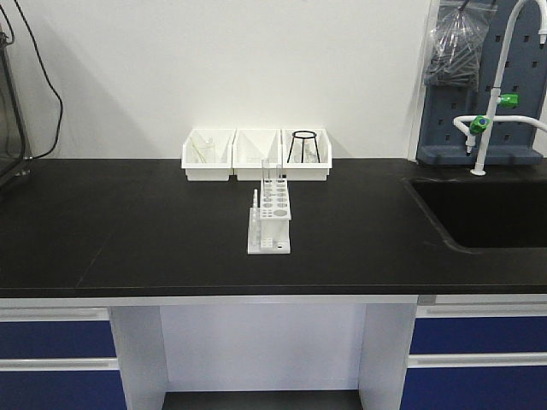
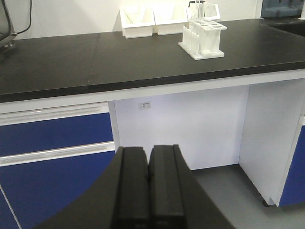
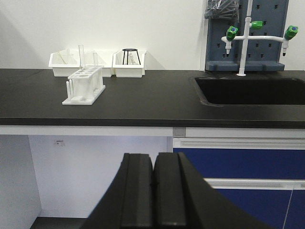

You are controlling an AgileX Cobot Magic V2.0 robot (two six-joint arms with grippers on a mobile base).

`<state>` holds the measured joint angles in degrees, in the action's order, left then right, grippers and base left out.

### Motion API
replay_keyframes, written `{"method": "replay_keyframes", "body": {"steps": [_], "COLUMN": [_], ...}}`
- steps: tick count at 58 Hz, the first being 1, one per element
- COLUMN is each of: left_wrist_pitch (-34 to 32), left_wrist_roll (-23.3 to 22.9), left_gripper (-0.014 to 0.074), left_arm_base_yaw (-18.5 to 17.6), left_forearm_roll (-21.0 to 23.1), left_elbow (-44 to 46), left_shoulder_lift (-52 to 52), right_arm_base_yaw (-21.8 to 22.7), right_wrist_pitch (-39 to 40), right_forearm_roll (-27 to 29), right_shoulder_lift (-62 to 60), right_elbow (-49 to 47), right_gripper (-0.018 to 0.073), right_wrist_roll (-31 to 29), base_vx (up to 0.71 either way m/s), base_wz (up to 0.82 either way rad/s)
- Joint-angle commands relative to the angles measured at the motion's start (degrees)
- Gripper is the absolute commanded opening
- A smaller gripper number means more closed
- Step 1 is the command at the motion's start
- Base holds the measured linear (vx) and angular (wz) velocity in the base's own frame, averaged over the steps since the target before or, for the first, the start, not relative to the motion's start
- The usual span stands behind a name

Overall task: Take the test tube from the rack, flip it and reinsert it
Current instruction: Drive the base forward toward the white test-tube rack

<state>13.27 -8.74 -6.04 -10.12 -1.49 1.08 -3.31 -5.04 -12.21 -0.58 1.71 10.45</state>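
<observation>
The small white rack (image 1: 270, 223) stands on the black counter (image 1: 154, 231), thin pegs along its left side. Two clear test tubes (image 1: 272, 172) stand upright in its far holes. The rack also shows in the left wrist view (image 2: 202, 38) and the right wrist view (image 3: 85, 85), with a tube (image 3: 81, 56) rising from it. My left gripper (image 2: 149, 164) is shut and empty, held in front of the counter at about the height of its top. My right gripper (image 3: 153, 169) is shut and empty, also in front of the counter. Neither gripper shows in the front view.
Three white open-fronted bins (image 1: 256, 155) stand behind the rack; the right one holds a black wire stand (image 1: 306, 146). A sink (image 1: 487, 213) with a white tap (image 1: 496, 102) lies at the right. Blue drawers (image 2: 52, 138) sit under the counter.
</observation>
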Motion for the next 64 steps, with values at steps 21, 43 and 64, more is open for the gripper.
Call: {"method": "replay_keyframes", "body": {"steps": [21, 43, 64], "left_wrist_pitch": [-4.58, -4.58, -4.58], "left_wrist_roll": [-0.5, -0.5, -0.5], "left_gripper": [-0.0006, -0.0006, -0.0006], "left_arm_base_yaw": [-0.01, -0.01, -0.01], "left_forearm_roll": [0.22, 0.22, 0.22], "left_elbow": [0.23, 0.23, 0.23], "left_shoulder_lift": [0.45, 0.45, 0.45], "right_arm_base_yaw": [0.39, 0.39, 0.39], "right_wrist_pitch": [4.38, 4.38, 4.38], "right_forearm_roll": [-0.45, -0.45, -0.45], "right_shoulder_lift": [-0.79, -0.79, -0.79], "right_elbow": [0.15, 0.15, 0.15], "right_gripper": [-0.0011, -0.0011, -0.0011], "right_wrist_roll": [-0.5, -0.5, -0.5], "base_vx": [0.0, 0.03, 0.18], "base_wz": [0.0, -0.01, 0.03]}}
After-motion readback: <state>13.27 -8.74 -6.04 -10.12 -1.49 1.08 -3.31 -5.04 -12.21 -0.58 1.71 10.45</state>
